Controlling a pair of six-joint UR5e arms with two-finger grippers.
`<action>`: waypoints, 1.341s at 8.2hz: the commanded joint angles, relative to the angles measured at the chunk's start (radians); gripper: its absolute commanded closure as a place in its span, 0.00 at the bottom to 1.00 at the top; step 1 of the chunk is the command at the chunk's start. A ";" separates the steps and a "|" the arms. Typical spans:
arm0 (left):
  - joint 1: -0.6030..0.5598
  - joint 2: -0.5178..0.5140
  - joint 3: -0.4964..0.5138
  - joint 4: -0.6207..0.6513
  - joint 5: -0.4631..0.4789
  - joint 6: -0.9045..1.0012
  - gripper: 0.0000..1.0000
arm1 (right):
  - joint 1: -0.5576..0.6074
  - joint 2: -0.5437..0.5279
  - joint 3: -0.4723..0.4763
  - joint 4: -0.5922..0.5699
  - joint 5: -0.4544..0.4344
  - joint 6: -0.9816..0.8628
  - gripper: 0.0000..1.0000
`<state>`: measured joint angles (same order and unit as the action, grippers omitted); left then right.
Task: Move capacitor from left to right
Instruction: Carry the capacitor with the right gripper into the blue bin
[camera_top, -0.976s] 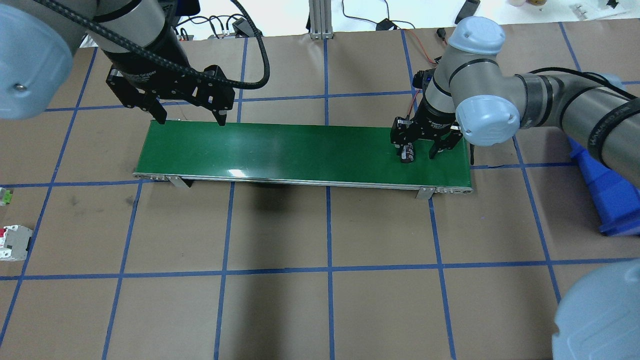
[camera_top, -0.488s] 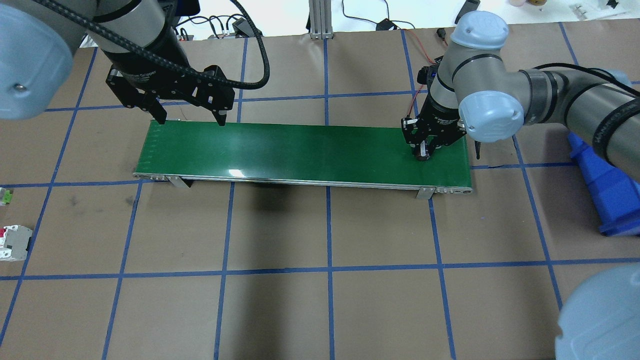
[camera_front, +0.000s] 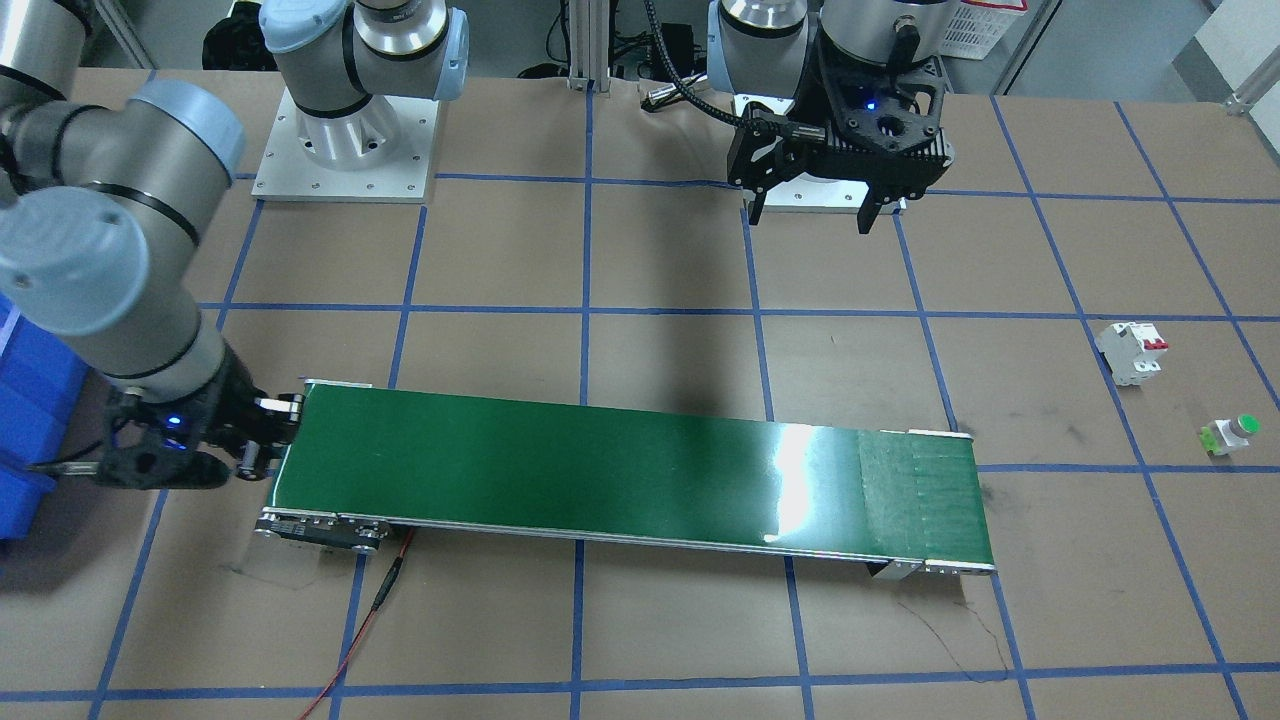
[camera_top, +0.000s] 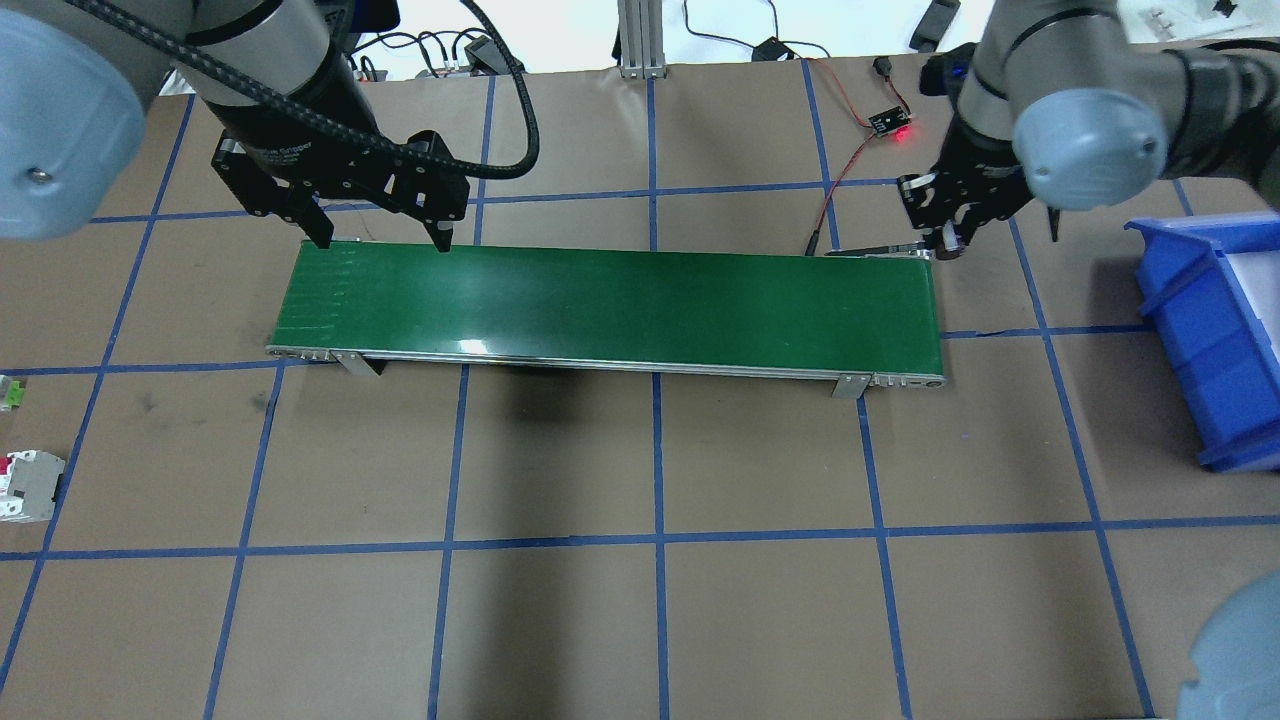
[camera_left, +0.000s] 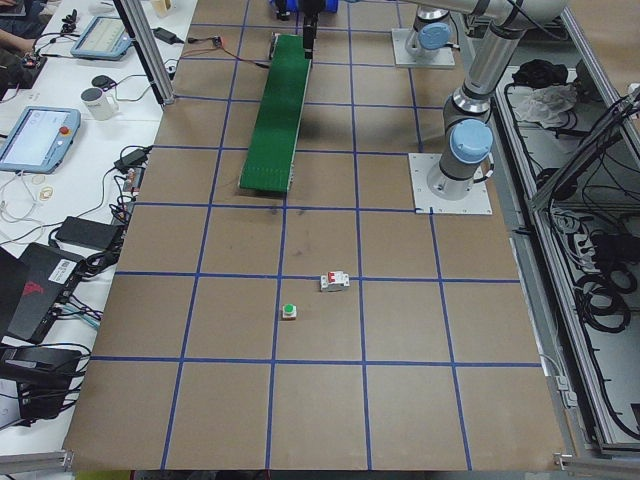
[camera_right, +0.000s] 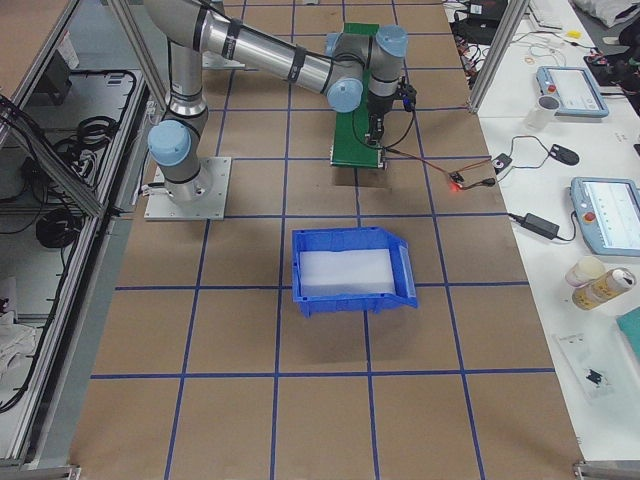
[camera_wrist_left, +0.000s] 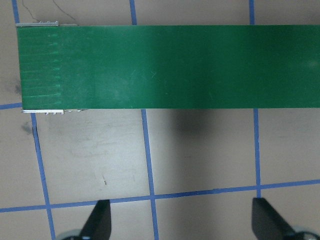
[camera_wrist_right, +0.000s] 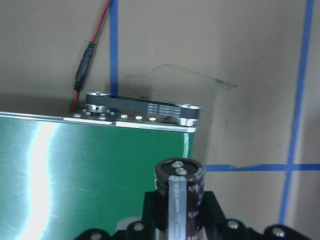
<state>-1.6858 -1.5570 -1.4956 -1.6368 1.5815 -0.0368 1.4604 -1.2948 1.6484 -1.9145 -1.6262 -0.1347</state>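
Observation:
The capacitor (camera_wrist_right: 178, 192), a black stubby cylinder with a pale grey stripe, is clamped upright between the fingers of my right gripper (camera_top: 945, 243). That gripper holds it above the table just past the far right corner of the green conveyor belt (camera_top: 610, 300). In the front-facing view the right gripper (camera_front: 252, 458) is at the belt's left end. My left gripper (camera_top: 380, 238) is open and empty, hanging over the belt's far left edge. Its two fingertips (camera_wrist_left: 100, 220) show wide apart in the left wrist view.
A blue bin (camera_top: 1210, 330) stands right of the belt. A white breaker (camera_top: 25, 485) and a green-capped push button (camera_front: 1230, 432) lie on the table left of the belt. A small sensor board (camera_top: 885, 125) with a red light and a red wire sits behind the belt's right end.
My right gripper shut on the capacitor on the belt's right end, lifted it and carried it away and to the right, off the belt's far corner. The left arm has not moved.

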 joint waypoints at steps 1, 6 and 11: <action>0.000 0.000 0.000 0.000 0.000 0.000 0.00 | -0.252 -0.057 -0.041 0.071 -0.047 -0.419 1.00; 0.000 0.002 0.000 0.000 0.000 0.000 0.00 | -0.618 0.098 -0.070 -0.042 -0.050 -1.076 1.00; 0.000 0.002 0.000 0.000 0.000 0.000 0.00 | -0.626 0.170 -0.007 -0.207 -0.055 -1.161 0.01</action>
<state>-1.6858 -1.5555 -1.4956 -1.6368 1.5815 -0.0368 0.8357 -1.1215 1.6239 -2.0690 -1.6787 -1.2474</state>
